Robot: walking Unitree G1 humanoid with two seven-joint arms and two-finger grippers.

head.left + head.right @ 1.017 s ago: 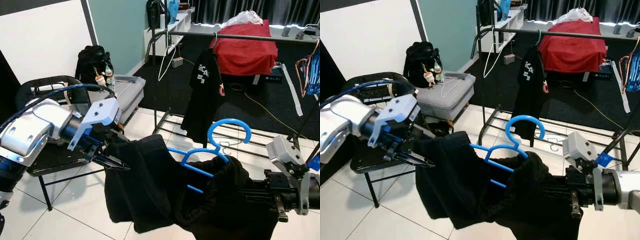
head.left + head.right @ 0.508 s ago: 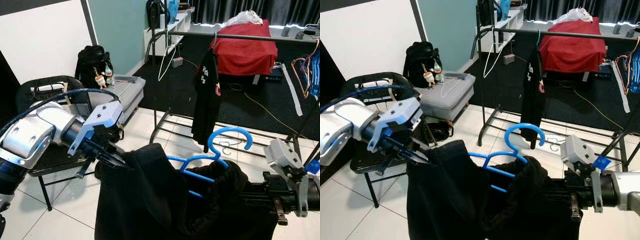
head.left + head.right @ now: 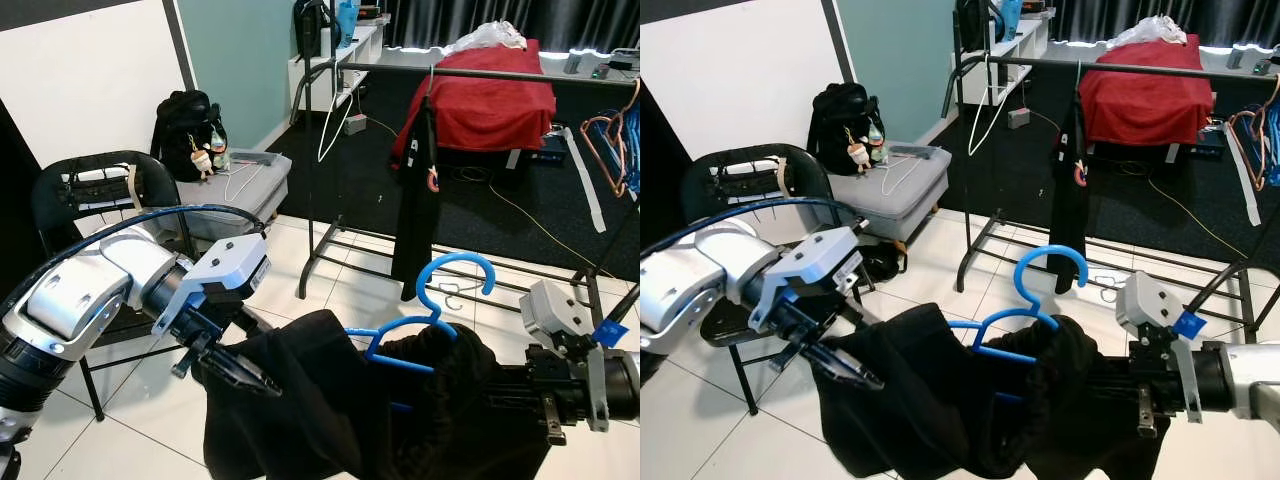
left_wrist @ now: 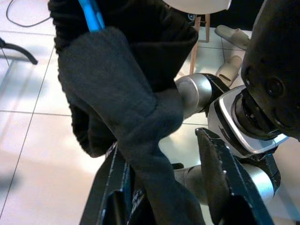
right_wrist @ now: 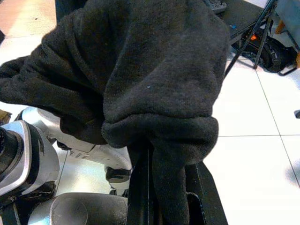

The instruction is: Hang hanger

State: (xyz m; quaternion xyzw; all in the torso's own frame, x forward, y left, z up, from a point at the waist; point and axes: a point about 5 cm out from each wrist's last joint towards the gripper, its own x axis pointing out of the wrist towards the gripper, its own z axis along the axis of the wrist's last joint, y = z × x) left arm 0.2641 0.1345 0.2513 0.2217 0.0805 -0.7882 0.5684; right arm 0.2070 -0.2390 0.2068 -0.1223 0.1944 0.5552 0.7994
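A blue hanger (image 3: pixel 455 258) hangs in front of me with a black garment (image 3: pixel 330 410) draped over it; only its hook and part of its shoulders show above the cloth. My left gripper (image 3: pixel 258 384) is open around the garment's left edge, low and to the left of the hanger. In the left wrist view the cloth runs between its fingers (image 4: pixel 218 173). My right gripper (image 5: pixel 169 159) is shut on a thick fold of the garment at the right side, its fingertips buried in cloth. The clothes rail (image 3: pixel 480 73) stands beyond, with a black T-shirt (image 3: pixel 415 200) on it.
A black chair (image 3: pixel 100 190) stands at my left, with a grey case (image 3: pixel 240 180) and a black backpack (image 3: pixel 185 125) behind it. A red-covered bed (image 3: pixel 490 95) lies past the rail. Blue and orange hangers (image 3: pixel 615 140) hang at the right. The rail's base (image 3: pixel 340 245) rests on white tiles.
My left gripper has moved a little, staying at about the same height. The T-shirt on the rail has swung edge-on. My right arm has barely moved.
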